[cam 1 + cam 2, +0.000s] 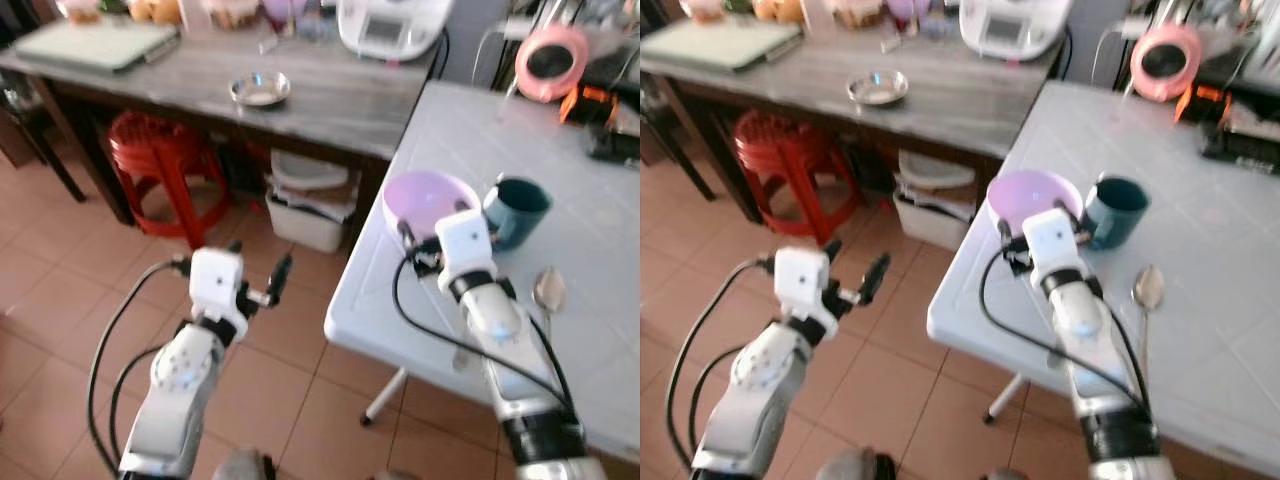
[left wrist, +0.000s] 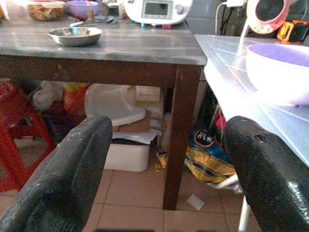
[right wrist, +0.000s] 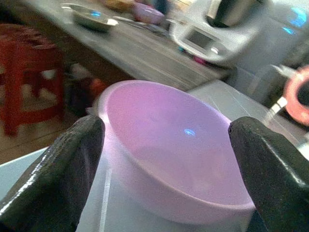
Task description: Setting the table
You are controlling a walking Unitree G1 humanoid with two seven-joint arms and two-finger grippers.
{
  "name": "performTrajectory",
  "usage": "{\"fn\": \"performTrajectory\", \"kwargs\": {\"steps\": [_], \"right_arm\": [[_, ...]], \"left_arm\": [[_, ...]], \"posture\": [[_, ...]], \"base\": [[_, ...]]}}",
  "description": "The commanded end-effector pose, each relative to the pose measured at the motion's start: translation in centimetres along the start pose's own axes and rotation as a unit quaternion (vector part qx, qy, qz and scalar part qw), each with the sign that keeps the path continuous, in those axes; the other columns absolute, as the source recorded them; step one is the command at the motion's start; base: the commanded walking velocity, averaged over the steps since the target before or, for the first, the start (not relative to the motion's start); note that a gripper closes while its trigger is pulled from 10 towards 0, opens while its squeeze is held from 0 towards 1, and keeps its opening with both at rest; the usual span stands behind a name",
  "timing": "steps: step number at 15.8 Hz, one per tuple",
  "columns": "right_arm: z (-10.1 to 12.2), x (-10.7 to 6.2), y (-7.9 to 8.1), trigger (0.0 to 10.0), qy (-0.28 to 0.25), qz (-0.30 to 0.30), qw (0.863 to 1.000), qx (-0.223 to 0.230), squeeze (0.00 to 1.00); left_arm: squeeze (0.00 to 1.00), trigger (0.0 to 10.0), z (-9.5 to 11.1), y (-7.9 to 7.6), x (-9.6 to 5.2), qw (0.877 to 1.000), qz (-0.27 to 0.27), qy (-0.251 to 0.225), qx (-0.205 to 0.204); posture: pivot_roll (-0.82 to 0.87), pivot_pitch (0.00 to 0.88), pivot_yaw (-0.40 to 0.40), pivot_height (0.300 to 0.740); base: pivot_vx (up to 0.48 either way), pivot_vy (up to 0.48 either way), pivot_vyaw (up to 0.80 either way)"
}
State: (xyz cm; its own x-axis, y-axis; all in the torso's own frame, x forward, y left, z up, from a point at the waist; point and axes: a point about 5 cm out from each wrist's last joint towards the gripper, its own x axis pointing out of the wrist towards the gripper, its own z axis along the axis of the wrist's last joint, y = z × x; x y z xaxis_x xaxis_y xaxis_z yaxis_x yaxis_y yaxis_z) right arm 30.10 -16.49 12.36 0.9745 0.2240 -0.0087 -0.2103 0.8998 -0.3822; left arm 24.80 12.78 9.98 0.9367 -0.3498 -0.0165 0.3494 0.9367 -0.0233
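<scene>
Right now the pink bowl [image 1: 430, 200], smooth glossy plastic, round and shallow, sits near the front-left corner of the white table [image 1: 590, 330], whose top is matte w/ a faint grid of tile-like lines. Right gripper [image 3: 166, 159] is at the bowl's near side, black fingers spread wide w/ the bowl between them, not clamped; can't tell if pads touch the rim. Just beside the bowl, to the right, stands a dark teal mug [image 1: 515, 210], glazed, cylindrical. A metal spoon [image 1: 548, 292] lies flat nearer the robot, beside the right arm. Left gripper [image 1: 255, 280] hovers over the terracotta floor tiles [image 1: 60, 290], fingers wide apart, holding nothing. Grey wood-grain side table [image 1: 330, 105] carries a round steel dish [image 1: 260, 90]; red plastic stool [image 1: 160, 160] beneath.
</scene>
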Motion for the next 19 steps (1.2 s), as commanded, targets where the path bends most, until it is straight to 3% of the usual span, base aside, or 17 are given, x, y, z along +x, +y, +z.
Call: {"fn": "performTrajectory", "kwargs": {"steps": [1, 6, 9, 10, 11, 12, 14, 15, 16, 19], "right_arm": [[0.6, 0.4, 0.3, 10.0, -0.014, 0.022, 1.0, -0.013, 0.0], [1.0, 1.1, 0.0, 10.0, -0.026, 0.039, 0.997, -0.055, 0.0], [0.6, 1.2, 0.0, 10.0, -0.008, 0.063, 0.996, -0.056, 0.0], [0.8, 1.4, 0.3, 10.0, -0.016, 0.098, 0.991, -0.095, 0.0], [0.9, 1.6, 0.3, 10.0, -0.014, 0.114, 0.987, -0.112, 0.2], [0.8, 2.1, -0.1, 10.0, -0.004, 0.107, 0.989, -0.101, 1.0], [0.9, 2.8, -0.7, 10.0, 0.001, 0.094, 0.989, -0.111, 1.0], [0.9, 3.1, -0.7, 10.0, 0.005, 0.095, 0.99, -0.104, 0.93], [1.0, 3.4, -0.6, 10.0, 0.004, 0.102, 0.989, -0.107, 0.0], [1.3, 4.5, -0.1, 10.0, 0.009, 0.127, 0.986, -0.108, 0.0]], "left_arm": [[0.0, 10.0, 0.4, 0.1, -0.1, 1.0, 0.003, -0.003, 0.004], [0.0, 10.0, 0.3, 0.2, -0.6, 1.0, 0.002, 0.005, 0.006], [0.0, 10.0, 0.1, -0.1, -0.8, 1.0, -0.008, 0.017, -0.001], [0.0, 10.0, -0.1, -0.5, -1.1, 1.0, -0.017, 0.025, -0.003], [0.0, 10.0, -0.2, -0.7, -1.3, 0.999, -0.022, 0.028, -0.001], [0.0, 10.0, -0.2, -0.6, -1.3, 0.999, -0.021, 0.031, -0.003], [0.0, 10.0, -0.1, -0.5, -1.5, 0.999, -0.019, 0.035, -0.004], [0.0, 10.0, -0.2, -0.6, -1.6, 0.999, -0.02, 0.038, -0.003], [0.0, 10.0, -0.1, -0.5, -1.8, 0.999, -0.02, 0.04, -0.003], [0.0, 10.0, -0.1, -0.3, -2.2, 0.999, -0.019, 0.049, -0.005]], "posture": [[0.01, 0.0, -0.002, 0.74], [0.02, 0.0, -0.004, 0.74], [0.02, 0.0, 0.001, 0.74], [0.02, 0.005, 0.006, 0.74], [0.02, 0.011, 0.006, 0.74], [0.03, 0.016, 0.006, 0.74], [0.03, 0.03, 0.008, 0.74], [0.04, 0.033, 0.009, 0.74], [0.04, 0.04, 0.012, 0.74], [0.05, 0.053, 0.02, 0.74]], "base": [[0.0, 0.0, 0.0], [0.0, 0.0, 0.0], [0.0, 0.0, 0.0], [0.0, 0.0, 0.0], [0.0, 0.0, 0.0], [0.0, 0.0, 0.0], [0.0, 0.0, 0.0], [0.0, 0.0, 0.0], [0.0, 0.0, 0.0], [0.0, 0.0, 0.0]]}}
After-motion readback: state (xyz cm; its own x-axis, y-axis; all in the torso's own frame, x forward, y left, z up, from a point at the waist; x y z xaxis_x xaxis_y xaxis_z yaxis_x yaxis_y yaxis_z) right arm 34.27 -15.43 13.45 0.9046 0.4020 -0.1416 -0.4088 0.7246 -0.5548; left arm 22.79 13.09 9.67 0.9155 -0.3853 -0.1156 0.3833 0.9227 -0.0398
